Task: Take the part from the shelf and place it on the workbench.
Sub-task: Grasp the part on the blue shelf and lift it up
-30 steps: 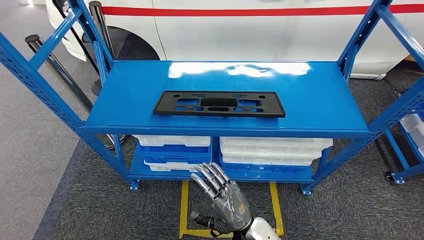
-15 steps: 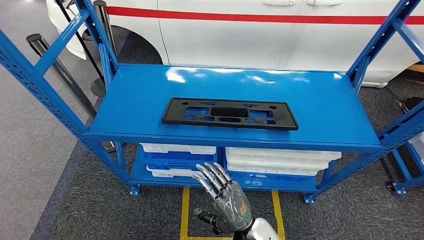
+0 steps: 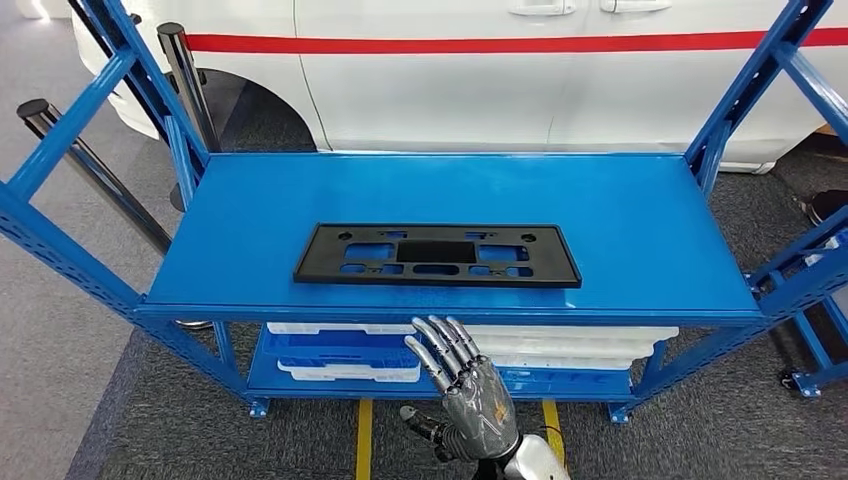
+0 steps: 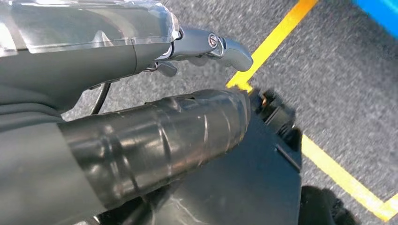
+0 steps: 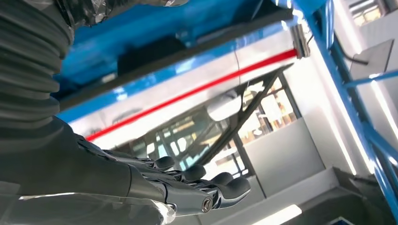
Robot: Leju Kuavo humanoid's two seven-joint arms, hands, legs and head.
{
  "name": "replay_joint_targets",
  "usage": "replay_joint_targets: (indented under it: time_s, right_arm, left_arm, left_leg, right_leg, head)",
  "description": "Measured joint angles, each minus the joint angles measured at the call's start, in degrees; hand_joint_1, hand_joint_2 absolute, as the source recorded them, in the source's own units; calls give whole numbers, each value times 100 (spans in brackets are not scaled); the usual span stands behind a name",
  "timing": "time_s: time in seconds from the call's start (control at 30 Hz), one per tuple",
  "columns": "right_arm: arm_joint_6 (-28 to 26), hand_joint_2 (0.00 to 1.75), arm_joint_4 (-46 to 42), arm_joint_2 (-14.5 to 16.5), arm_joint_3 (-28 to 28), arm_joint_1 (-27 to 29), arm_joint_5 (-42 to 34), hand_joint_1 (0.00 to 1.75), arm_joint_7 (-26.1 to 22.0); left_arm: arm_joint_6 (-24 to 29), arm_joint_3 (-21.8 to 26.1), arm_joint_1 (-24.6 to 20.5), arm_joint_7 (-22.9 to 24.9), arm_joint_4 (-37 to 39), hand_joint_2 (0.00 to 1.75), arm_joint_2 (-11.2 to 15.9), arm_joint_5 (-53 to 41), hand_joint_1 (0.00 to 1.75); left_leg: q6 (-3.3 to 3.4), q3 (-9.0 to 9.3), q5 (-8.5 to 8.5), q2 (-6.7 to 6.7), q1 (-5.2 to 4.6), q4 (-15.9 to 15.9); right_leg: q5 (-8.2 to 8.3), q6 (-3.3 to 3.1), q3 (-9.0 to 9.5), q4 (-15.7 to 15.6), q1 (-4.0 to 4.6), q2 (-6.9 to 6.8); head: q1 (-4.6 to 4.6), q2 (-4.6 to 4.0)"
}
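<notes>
Behind the blue shelf [image 3: 640,220] stands a white car [image 3: 500,80]. White trays [image 3: 560,345], contents hidden, sit beneath. Black part [image 3: 437,255] lies flat at shelf centre. Right hand [image 3: 468,390], at six o'clock, spreads empty; left hand [image 4: 141,93] hangs over floor, grasp unclear.

Blue metal shelf [image 3: 250,210] on grey carpet floor [image 3: 180,430], black flat part [image 3: 437,254] lying on its top deck, white trays [image 3: 570,345] stacked below.
</notes>
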Motion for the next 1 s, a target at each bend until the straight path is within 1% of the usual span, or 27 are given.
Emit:
replay_joint_targets:
  time_s: [0.03, 0.07, 0.13, 0.17, 0.2, 0.23, 0.27, 0.33, 0.37, 0.4, 0.43, 0.47, 0.5, 0.53, 0.57, 0.6, 0.63, 0.7, 0.73, 0.77, 0.8, 0.83, 0.87, 0.9, 0.93, 0.97, 1.0]
  right_arm:
    - [-8, 175, -43, 0, -49, 17, 5, 0, -20]
    - [-19, 175, -91, 0, -96, 37, 6, 0, -53]
    - [-40, 175, -202, 4, -185, 87, 6, 0, -146]
    - [-48, 175, -258, 10, -218, 108, 9, 0, -193]
    - [-52, 175, -301, 18, -241, 123, 17, 0, -230]
    - [-56, 175, -334, 26, -259, 132, 30, 0, -251]
    - [-57, 175, -354, 30, -272, 142, 46, 0, -261]
    - [-58, 175, -369, 33, -292, 168, 72, 0, -266]
    - [-57, 175, -369, 33, -297, 184, 77, 0, -266]
    - [-57, 175, -369, 33, -302, 197, 78, 0, -266]
    - [-57, 175, -368, 33, -307, 206, 78, 0, -266]
    - [-57, 175, -368, 33, -313, 210, 78, 0, -264]
    - [-57, 175, -367, 32, -319, 212, 78, 0, -258]
    - [-57, 175, -365, 30, -324, 214, 77, 0, -244]
    - [-57, 175, -363, 28, -326, 217, 76, 0, -231]
    - [-57, 175, -362, 25, -326, 223, 76, 0, -217]
    - [-57, 175, -362, 24, -326, 227, 75, 0, -207]
    - [-58, 175, -369, 25, -326, 233, 75, 0, -201]
    - [-58, 175, -371, 27, -327, 230, 75, 0, -195]
    - [-58, 175, -372, 28, -327, 228, 75, 0, -186]
    - [-58, 175, -371, 28, -327, 226, 78, 0, -173]
    - [-58, 175, -371, 28, -327, 227, 83, 0, -157]
    - [-58, 175, -371, 28, -326, 232, 90, 0, -142]
    - [-58, 175, -371, 28, -326, 238, 97, 0, -125]
    - [-58, 175, -371, 28, -326, 243, 102, 0, -114]
    - [-58, 175, -371, 28, -326, 246, 105, 0, -106]
    - [-58, 175, -371, 28, -326, 248, 107, 0, -102]
  left_arm:
    - [-3, 8, 3, -13, 6, 0, 1, 0, 0]
    - [-5, 14, -2, -28, 12, 0, 2, 0, 0]
    - [-8, 26, -11, -50, 19, 0, 7, -2, 0]
    - [-8, 31, -12, -56, 19, 0, 8, -4, 0]
    - [-8, 35, -9, -58, 19, 0, 9, -8, 0]
    - [-9, 39, -14, -59, 19, 0, 8, -13, 0]
    - [-10, 42, -23, -59, 20, 0, 6, -16, 0]
    - [-11, 49, -40, -52, 20, 0, 3, -20, 0]
    - [-11, 51, -42, -45, 20, 0, 1, -20, 0]
    - [-11, 54, -42, -38, 19, 0, 1, -20, 0]
    - [-11, 56, -42, -31, 19, 0, -1, -20, 0]
    - [-12, 58, -42, -27, 19, 0, -3, -20, 0]
    - [-12, 58, -39, -26, 22, 0, -13, -24, 0]
    - [-7, 59, -38, -27, 26, 0, -23, -31, 0]
    - [1, 60, -45, -32, 29, 0, -32, -38, 0]
    - [10, 62, -52, -38, 33, 0, -39, -45, 0]
    - [19, 66, -64, -47, 33, 0, -40, -50, 0]
    - [26, 75, -81, -57, 33, 0, -40, -52, 0]
    - [26, 79, -87, -60, 33, 0, -40, -54, 0]
    - [30, 84, -93, -60, 33, 0, -40, -54, 0]
    - [46, 90, -97, -51, 34, 0, -41, -56, 0]
    - [78, 96, -99, -30, 34, 0, -42, -58, 0]
    - [120, 102, -95, -5, 34, 0, -41, -63, 0]
    - [165, 107, -88, 22, 34, 0, -41, -68, 0]
    - [200, 109, -81, 42, 34, 0, -41, -73, 0]
    - [220, 111, -74, 50, 34, 0, -41, -76, 0]
    - [233, 114, -69, 54, 34, 0, -41, -78, 0]
  left_leg:
    - [29, 54, 162, 1, -15, -280]
    - [73, 84, 259, 1, -32, -435]
    - [166, 117, 231, -1, -59, -511]
    - [208, 163, 245, -4, -53, -534]
    - [244, 226, 227, -6, -46, -576]
    - [280, 301, 207, -7, -38, -618]
    - [311, 369, 181, -7, -32, -653]
    - [357, 476, 100, -10, -39, -674]
    - [363, 529, 52, -15, -42, -675]
    - [364, 596, -2, -21, -46, -674]
    - [361, 677, -61, -28, -52, -675]
    - [353, 766, -124, -33, -59, -677]
    - [343, 848, -187, -36, -65, -680]
    - [322, 915, -246, -43, -73, -680]
    - [293, 951, -303, -48, -79, -685]
    - [261, 985, -338, -52, -84, -675]
    - [224, 1021, -355, -55, -90, -673]
    - [170, 1072, -390, -51, -86, -606]
    - [147, 1022, -430, -50, -80, -465]
    - [125, 894, -511, -48, -69, -211]
    - [103, 701, -628, -48, -56, 128]
    - [77, 459, -773, -47, -42, 484]
    - [49, 238, -884, -46, -26, 754]
    - [24, 82, -896, -46, -11, 862]
    - [3, 14, -766, -45, 1, 779]
    - [-8, 34, -500, -44, 9, 510]
    - [-5, 102, -178, -43, 14, 139]
  right_leg:
    - [-58, 34, 49, 2, 3, 3]
    - [-105, 71, 74, -3, 6, 4]
    - [-142, 155, 112, -13, 11, 3]
    - [-147, 186, 125, 4, 8, 0]
    - [-144, 213, 107, 101, 5, -4]
    - [-171, 238, -5, 319, 2, -10]
    - [-242, 260, -192, 633, -2, -15]
    - [-492, 288, -701, 1349, -1, -22]
    - [-584, 286, -910, 1557, -1, -23]
    - [-583, 279, -1047, 1606, 0, -25]
    - [-446, 265, -1092, 1466, 2, -27]
    - [-185, 241, -1058, 1166, 10, -29]
    - [147, 202, -995, 790, 27, -34]
    - [368, 163, -938, 477, 51, -41]
    - [514, 125, -891, 275, 75, -44]
    - [562, 92, -870, 176, 93, -42]
    - [513, 68, -842, 159, 100, -36]
    - [517, 8, -714, 85, 70, -21]
    - [501, -23, -634, 46, 53, -23]
    - [487, -47, -557, 12, 39, -26]
    - [461, -64, -505, -7, 37, -33]
    - [430, -73, -466, -15, 35, -36]
    - [393, -74, -428, -16, 34, -33]
    - [351, -70, -382, -15, 32, -24]
    - [305, -61, -328, -14, 29, -12]
    - [257, -47, -264, -13, 24, -1]
    - [206, -26, -201, -13, 20, 6]
  head:
    - [-3, 0]
    - [-4, 0]
    - [-11, 0]
    - [-11, 0]
    - [-8, 0]
    - [-7, 0]
    - [-5, 0]
    - [-4, 0]
    - [-4, 0]
    - [-4, 0]
    - [-4, 0]
    - [-3, 0]
    - [-2, 0]
    - [-4, 0]
    - [-5, 0]
    - [-6, 0]
    - [-9, 0]
    - [-8, 0]
    - [-14, 0]
    - [-16, 0]
    - [-21, 0]
    - [-25, 0]
    - [-24, 0]
    - [-25, 0]
    - [-25, 0]
    - [-25, 0]
    - [-25, 0]
